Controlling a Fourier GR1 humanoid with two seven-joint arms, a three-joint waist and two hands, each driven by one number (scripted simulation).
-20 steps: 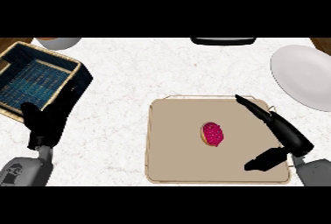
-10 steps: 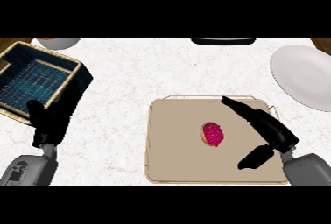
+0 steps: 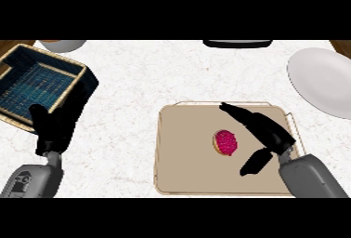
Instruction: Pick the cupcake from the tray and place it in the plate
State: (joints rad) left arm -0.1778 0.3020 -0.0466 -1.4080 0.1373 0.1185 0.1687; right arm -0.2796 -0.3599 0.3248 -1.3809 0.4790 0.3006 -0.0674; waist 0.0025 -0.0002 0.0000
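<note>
Step in hand: grasp approach. The cupcake lies on the tray, near tray centre, pink top showing. The right hand hovers over the tray's right half, just beside the cupcake; fingers straight, thumb spread apart toward the tray's near edge, nothing held. The left hand rests open near the counter's left edge, by the basket.

Procedure, as judged: centre the cupcake btwn thumb and fingers, lower, then close. Avoid pushing it sideways w/ the fingertips. Lift clear of the tray rim before moving to the plate at the counter's far right corner.
</note>
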